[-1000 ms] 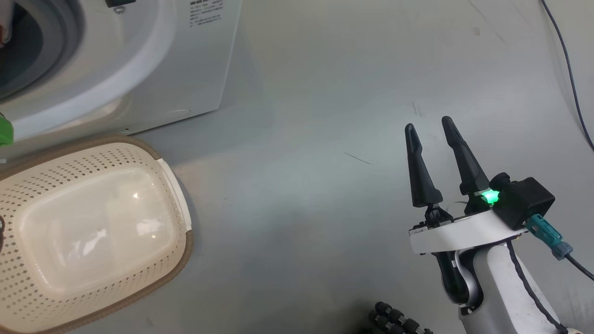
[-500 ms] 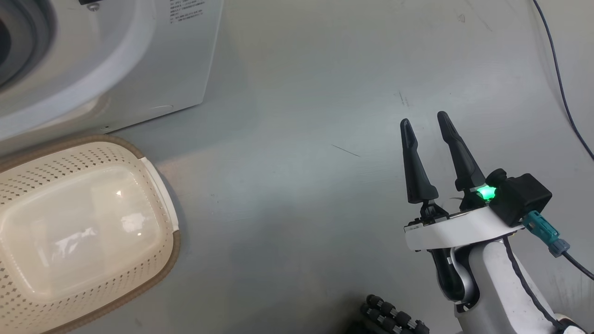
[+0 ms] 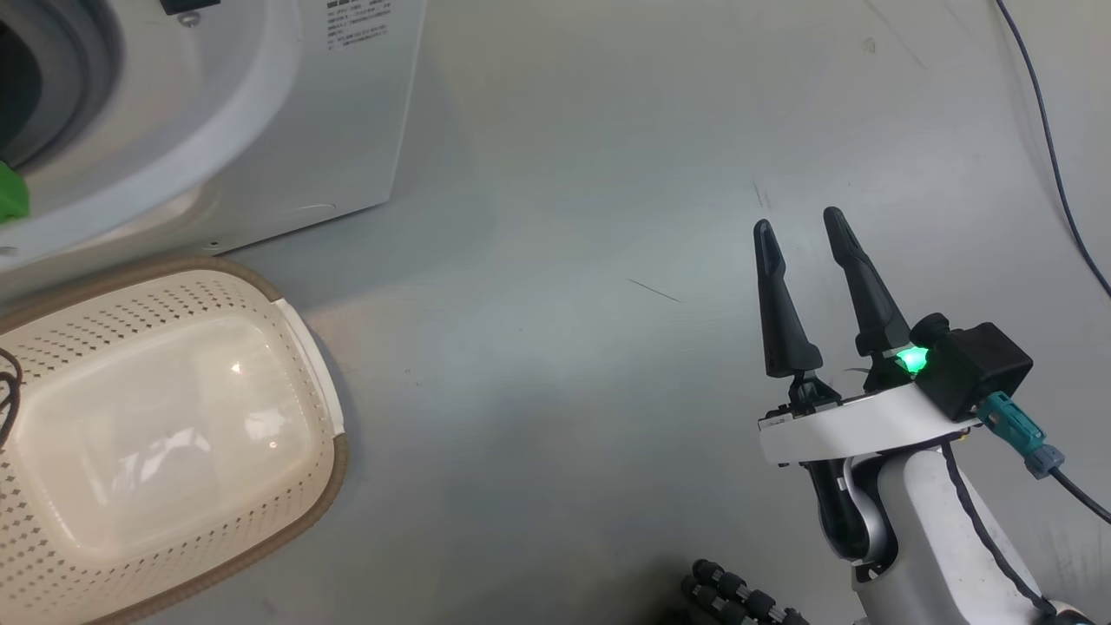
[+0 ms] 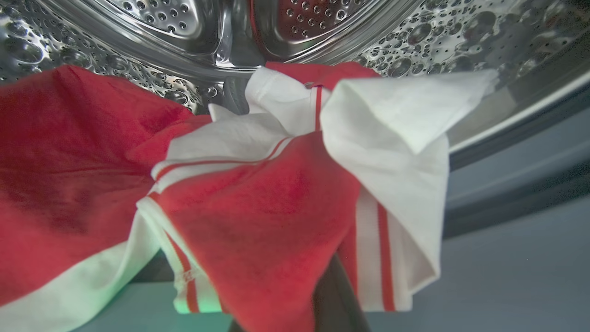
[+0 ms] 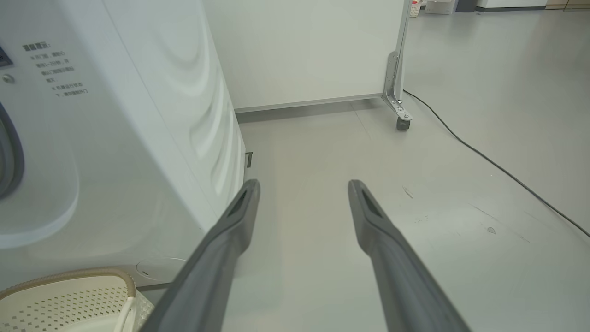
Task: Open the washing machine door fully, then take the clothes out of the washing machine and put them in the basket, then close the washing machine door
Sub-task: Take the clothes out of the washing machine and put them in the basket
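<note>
One step done: white boxy washing machine [image 3: 260,130] open; left gripper [image 4: 339,304] pinches red-and-white fabric clothes [image 4: 258,207] inside it; right gripper [image 3: 798,221] wide, empty. Cream perforated plastic basket [image 3: 334,486] unfilled; closing pending.

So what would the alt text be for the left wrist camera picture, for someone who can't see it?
Bright red clothes with white panels and stripes lie bunched close to the camera inside the shiny perforated steel washing machine drum. The fabric gathers toward the bottom middle, draping over a dark gripper finger.
</note>
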### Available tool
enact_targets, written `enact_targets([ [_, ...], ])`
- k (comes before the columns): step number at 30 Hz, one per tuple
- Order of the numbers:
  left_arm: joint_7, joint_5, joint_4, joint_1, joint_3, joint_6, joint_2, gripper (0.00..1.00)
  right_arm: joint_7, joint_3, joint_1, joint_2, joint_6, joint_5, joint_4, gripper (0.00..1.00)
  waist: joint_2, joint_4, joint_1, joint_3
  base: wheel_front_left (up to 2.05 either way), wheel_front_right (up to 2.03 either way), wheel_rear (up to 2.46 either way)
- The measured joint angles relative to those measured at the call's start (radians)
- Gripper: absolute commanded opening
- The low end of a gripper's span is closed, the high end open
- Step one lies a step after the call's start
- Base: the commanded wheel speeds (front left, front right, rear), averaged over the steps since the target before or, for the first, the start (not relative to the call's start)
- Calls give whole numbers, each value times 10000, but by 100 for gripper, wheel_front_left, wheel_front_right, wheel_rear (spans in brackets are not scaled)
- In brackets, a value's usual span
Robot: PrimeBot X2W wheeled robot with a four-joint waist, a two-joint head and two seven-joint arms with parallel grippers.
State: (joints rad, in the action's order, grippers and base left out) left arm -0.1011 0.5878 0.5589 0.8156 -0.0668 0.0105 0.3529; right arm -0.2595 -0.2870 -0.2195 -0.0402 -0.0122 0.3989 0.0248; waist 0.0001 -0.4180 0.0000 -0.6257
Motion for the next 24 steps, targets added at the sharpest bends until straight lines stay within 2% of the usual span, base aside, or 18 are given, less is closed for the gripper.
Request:
enact_targets([
  [12,1099,23,332,-132,-52,499,-560,0,0,276,-19,-2,6,-362,201,100,0,542,0,594,0,0,0],
  [24,2088,0,410,-942,-637,886,-978,0,0,591,-16,-12,109,-675,497,100,0,1382,0,1403,0,0,0],
])
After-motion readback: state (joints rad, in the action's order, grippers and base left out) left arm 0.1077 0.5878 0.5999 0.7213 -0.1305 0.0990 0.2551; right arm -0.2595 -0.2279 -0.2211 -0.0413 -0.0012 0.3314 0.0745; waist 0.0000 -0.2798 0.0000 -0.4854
